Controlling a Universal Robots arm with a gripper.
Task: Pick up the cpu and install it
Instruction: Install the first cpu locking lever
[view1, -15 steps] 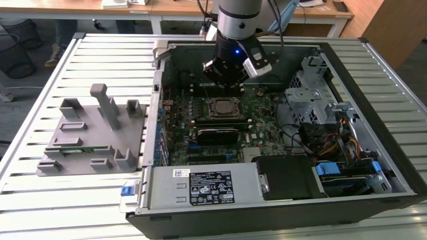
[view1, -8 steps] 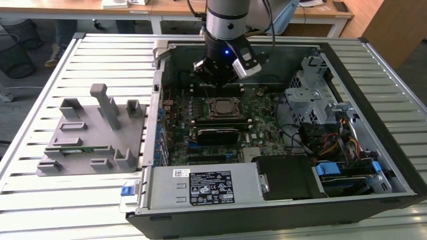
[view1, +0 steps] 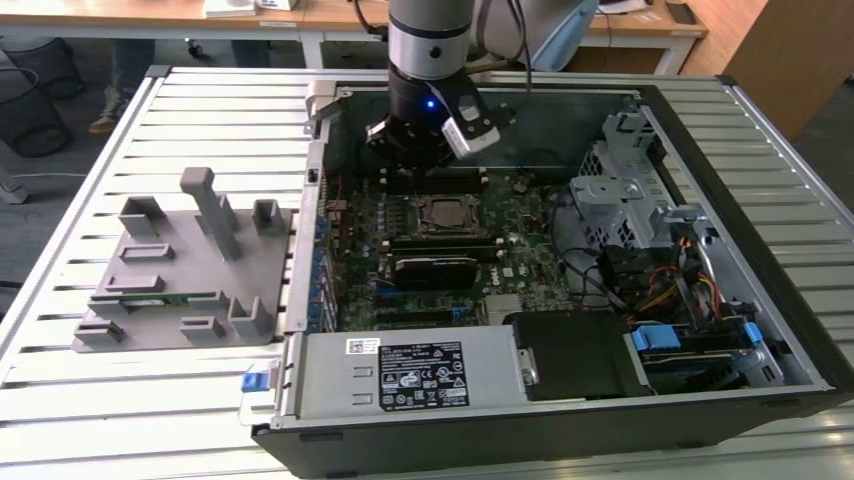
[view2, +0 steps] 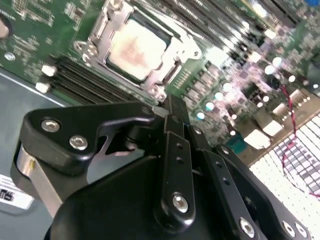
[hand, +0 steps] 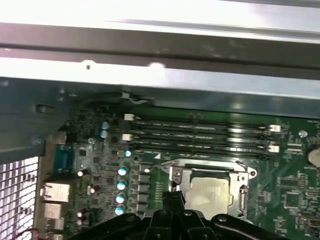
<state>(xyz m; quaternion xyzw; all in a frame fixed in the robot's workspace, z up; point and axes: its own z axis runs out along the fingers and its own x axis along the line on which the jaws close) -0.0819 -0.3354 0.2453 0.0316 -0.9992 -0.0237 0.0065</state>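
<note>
On the tabletop (view1: 134, 400): open computer case (view1: 787, 330), lying flat with side panel off, motherboard (view1: 521, 230) facing up; grey fixture (view1: 147, 265) just beside it on the exterior view's left.
Cpu (view1: 441, 215): seated in the motherboard socket, silvery top plate up, framed by the metal retention bracket; seen in both wrist views (view2: 136, 47) (hand: 210, 192); touched by nothing.
Gripper (view1: 411, 160): black, hanging from the arm above the board, near the socket on the side of the memory slots; fingers drawn together in the second wrist view (view2: 175, 107), nothing between them; tip close to the socket's edge in the first wrist view (hand: 172, 197), apart from the cpu.
Memory slots (hand: 200, 135): four long dark rows with pale end clips, parallel, between the socket and the case wall.
Fixture contents: several upright posts and low blocks; long narrow green memory stick (view1: 154, 298) lying flat in a low slot.
Power supply (view1: 414, 375): silver box with printed label, at the near edge of the case.
Drive cage (view1: 621, 190): bare metal, on the exterior view's right of the motherboard, with bundled cables near it.
</note>
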